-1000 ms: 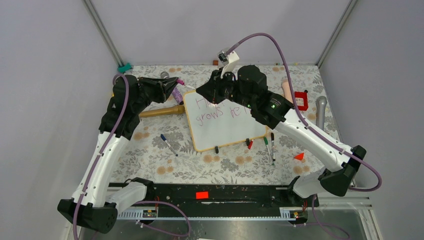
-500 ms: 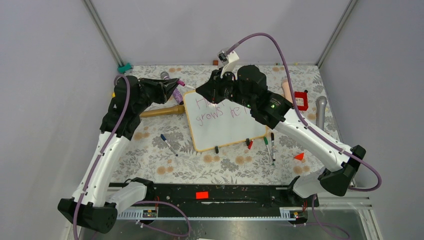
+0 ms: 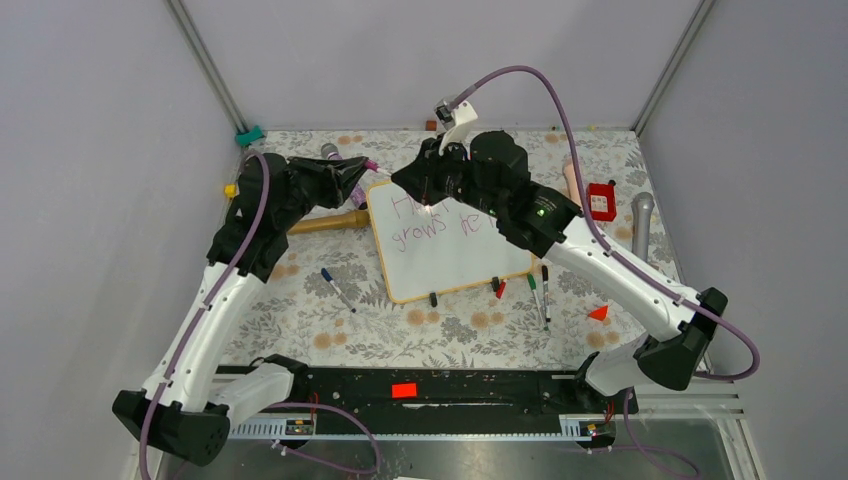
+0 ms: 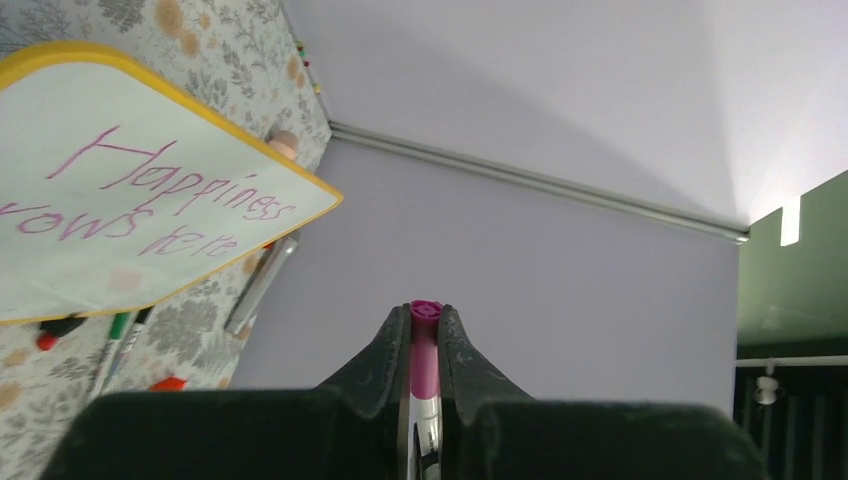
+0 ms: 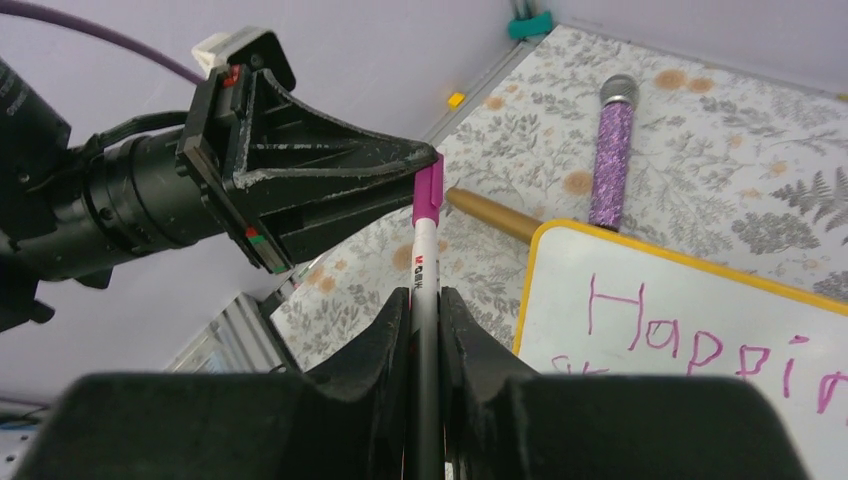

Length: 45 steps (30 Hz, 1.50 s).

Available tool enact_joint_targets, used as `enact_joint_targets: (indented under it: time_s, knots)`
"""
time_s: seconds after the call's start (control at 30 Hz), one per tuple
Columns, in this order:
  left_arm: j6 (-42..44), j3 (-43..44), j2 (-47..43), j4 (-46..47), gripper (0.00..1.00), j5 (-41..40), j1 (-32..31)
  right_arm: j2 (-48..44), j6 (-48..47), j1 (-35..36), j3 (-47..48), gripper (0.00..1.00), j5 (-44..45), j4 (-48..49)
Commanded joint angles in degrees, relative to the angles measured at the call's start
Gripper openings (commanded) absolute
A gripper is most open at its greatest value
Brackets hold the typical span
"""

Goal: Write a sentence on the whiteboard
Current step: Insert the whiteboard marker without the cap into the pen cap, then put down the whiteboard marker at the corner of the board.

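Observation:
The whiteboard (image 3: 455, 262) lies tilted on the floral table, its yellow rim showing in the left wrist view (image 4: 60, 275) and the right wrist view (image 5: 690, 425). The pink sentence (image 3: 432, 222) (image 4: 165, 198) reads "Happiness grows here" in two lines; only its start (image 5: 690, 335) shows to the right wrist. Above the board's left corner, my right gripper (image 3: 408, 184) (image 5: 425, 300) is shut on a white marker (image 5: 424, 258). The marker's magenta cap (image 5: 429, 190) (image 4: 424, 345) sits between the tips of my left gripper (image 3: 364, 167) (image 4: 425, 318), which is shut on it.
A purple glitter microphone (image 5: 610, 150) and a wooden handle (image 3: 325, 223) lie left of the board. A blue marker (image 3: 337, 289) lies in front, green and black markers (image 3: 538, 290) at the right. A red box (image 3: 601, 200), silver microphone (image 3: 641, 222) and red cone (image 3: 598, 313) are further right.
My left arm has shifted a little to the right, bringing its tips closer to the right gripper. The right arm has barely moved.

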Motion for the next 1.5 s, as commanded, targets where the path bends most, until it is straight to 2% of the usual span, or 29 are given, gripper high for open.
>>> enact_joint_targets:
  time_s: [0.0,0.13,0.27,0.53,0.67,0.77,0.87,0.93,1.03,1.1,1.2,1.23,1.27,1.33,1.47]
  knots:
    - [-12.4,-0.9,0.2,8.2,0.0,0.8,-3.6,1.2,-2.0,1.2,-1.2,0.0,10.9,9.8]
    - [-15.0,0.6,1.0,10.5,0.0,-2.7,-8.2,2.4,-8.5,2.8,-4.0,0.0,19.4,20.7]
    - [-15.7,2.7,1.9,10.5,0.0,-6.7,-13.7,5.1,-12.4,3.2,-2.7,0.0,22.5,25.9]
    - [-14.4,7.6,6.3,12.2,0.0,-6.6,-25.4,9.7,-11.4,2.8,3.3,0.0,18.3,23.7]
    - [-11.8,8.4,4.5,6.6,0.0,-9.1,-29.4,9.4,-10.3,2.6,2.4,0.0,18.4,22.5]
    - [-12.0,5.9,2.7,5.4,0.0,-9.2,-29.8,9.0,-8.5,2.0,1.8,0.0,18.6,21.0]
    - [-12.7,2.9,-0.3,3.5,0.0,-13.4,-29.3,7.5,-6.5,1.4,1.1,0.0,18.6,17.9]
    - [-12.1,0.4,-2.7,3.2,0.0,-14.6,-26.8,5.2,-5.5,1.1,0.1,0.0,18.5,13.9]
    - [-10.1,-2.6,-5.8,1.6,0.02,-12.5,-19.3,-0.7,-3.0,-0.6,-4.0,0.0,15.6,4.9]
    - [-6.3,-2.7,-7.2,-1.4,0.2,-11.1,-15.0,-5.6,-1.0,-2.3,-8.4,0.0,12.3,-0.8]
    - [0.6,-1.5,-7.5,-8.1,0.73,-7.2,-10.4,-13.0,-0.2,-3.9,-15.6,0.0,8.6,-11.2]
    - [3.0,-1.2,-7.4,-10.2,0.83,-5.7,-9.0,-15.3,-0.4,-3.9,-17.9,0.0,8.2,-14.8]
    - [5.5,-0.9,-7.2,-11.7,0.89,-4.7,-7.9,-17.6,-0.9,-3.9,-19.6,0.0,7.8,-18.5]
    - [11.3,-0.8,-7.1,-13.2,0.95,-3.4,-6.0,-21.6,-0.9,-3.9,-22.4,0.0,8.0,-26.5]
    - [22.4,-0.5,-7.6,-13.3,0.96,-6.2,-4.8,-22.6,-0.7,-4.0,-20.5,0.0,9.8,-46.3]
